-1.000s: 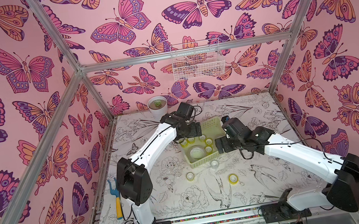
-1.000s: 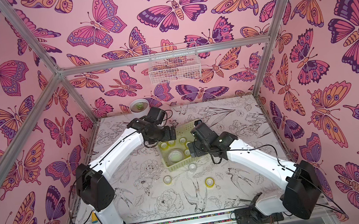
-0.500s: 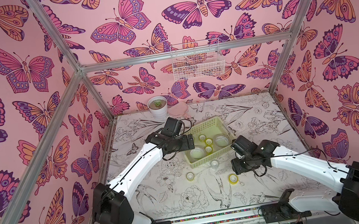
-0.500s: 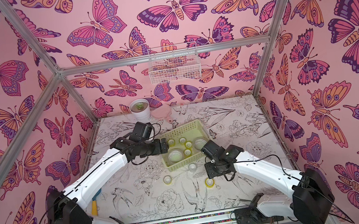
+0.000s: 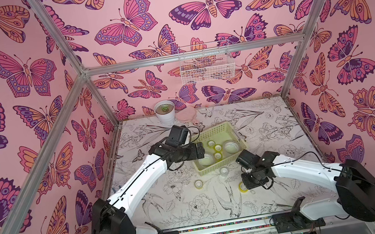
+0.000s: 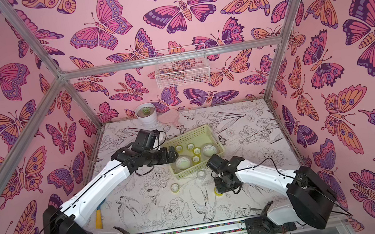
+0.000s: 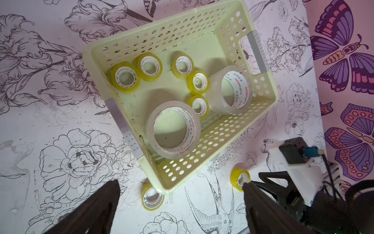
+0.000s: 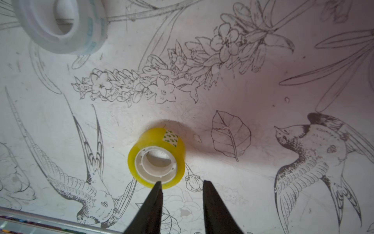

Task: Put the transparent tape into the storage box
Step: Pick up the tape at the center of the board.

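1. Nearest the front edge of the tabletop point(image 5: 171, 215), right of its middle, one yellow roll point(image 8: 153, 135) of the transparent tape lay flat, outside the box.
2. The right claw point(image 8: 181, 181) hung low over that roll with its jaws partway open and a narrow gap between them. One fingertip point(image 8: 157, 187) overlapped the roll's near rim and the other stood just beside the roll. We saw nothing gripped, and we could not tell whether the tip touched the rim.
3. A little farther in, a second yellow-tinted roll point(image 5: 198, 184) and a clear roll point(image 5: 224, 171) lay on the tabletop. They were apart from each other, just before the near wall of the storage box point(image 5: 213, 131).
4. The storage box sat about the middle of the tabletop, skewed to its edges. Inside it two wide whitish rolls point(image 7: 148, 131) and five small yellow rings point(image 7: 126, 90) lay flat on the floor.
5. The left claw point(image 7: 180, 182) hovered at the box's left end, its jaws spread wide and empty.
6. At the far edge, left of the middle, stood a white plant pot point(image 5: 165, 115), with a flat pink object point(image 5: 186, 115) just beside it.
7. A white wire basket point(image 5: 207, 69) hung on the back wall.
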